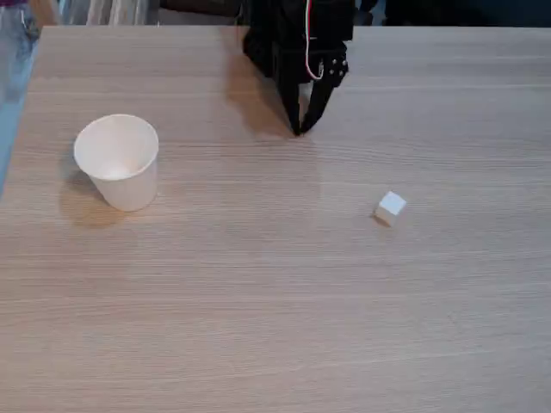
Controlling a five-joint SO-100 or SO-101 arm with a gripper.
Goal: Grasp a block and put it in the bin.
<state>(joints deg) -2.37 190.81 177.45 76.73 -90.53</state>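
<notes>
1. Arm [297, 34] is being cut off by the fixed view's top edge
2. Gripper [300, 127] fingertips are merging into one dark point; jaws are showing closed on nothing
3. Cup [116, 159] interior is showing nothing discernible

Your pale wood-grain bench [258, 301] looks like laminate: fine straight grain lines running side to side, a smooth finish with a faint satin sheen and no gloss spots.

Your white paper cup with the round rolled rim [118, 161] reads matt, smooth-walled, slightly warm inside.

Your tiny white cube [390, 208] has plain, matt faces; the material cannot be told at this size.

Your black tool [300, 127] looks like hard plastic, matt to dull satin, with red and white insulated wires against it.
</notes>
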